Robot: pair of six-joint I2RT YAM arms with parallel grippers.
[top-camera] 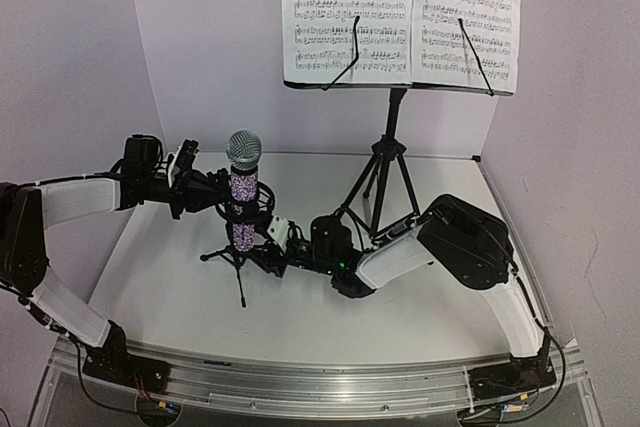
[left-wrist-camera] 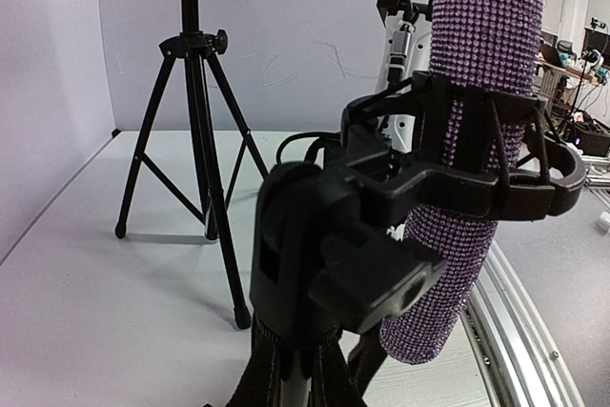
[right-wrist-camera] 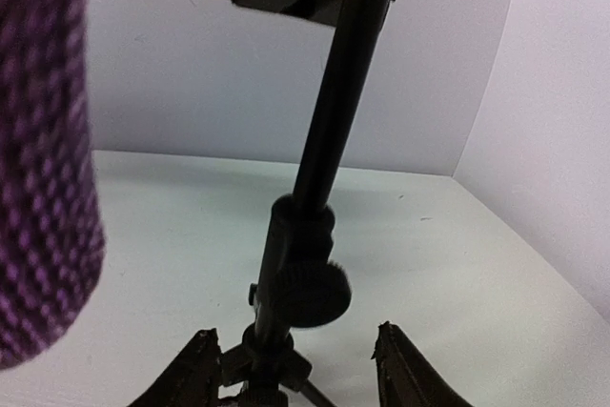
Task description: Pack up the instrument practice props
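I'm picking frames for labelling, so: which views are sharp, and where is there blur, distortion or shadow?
Top external: evenly lit, sharp, but the wide lens bows the rail at the bottom. Left wrist: the music stand tripod is crisp with a soft shadow; the black mic clip shows little detail. Right wrist: the purple microphone is badly blurred, the mic stand pole nearly a silhouette.

microphone (right-wrist-camera: pixel 43 159) blurred (cut by left edge), sheet-music pages (top-camera: pixel 350 17) cropped above

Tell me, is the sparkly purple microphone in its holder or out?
In. The microphone stands upright inside the black clip on the small stand.
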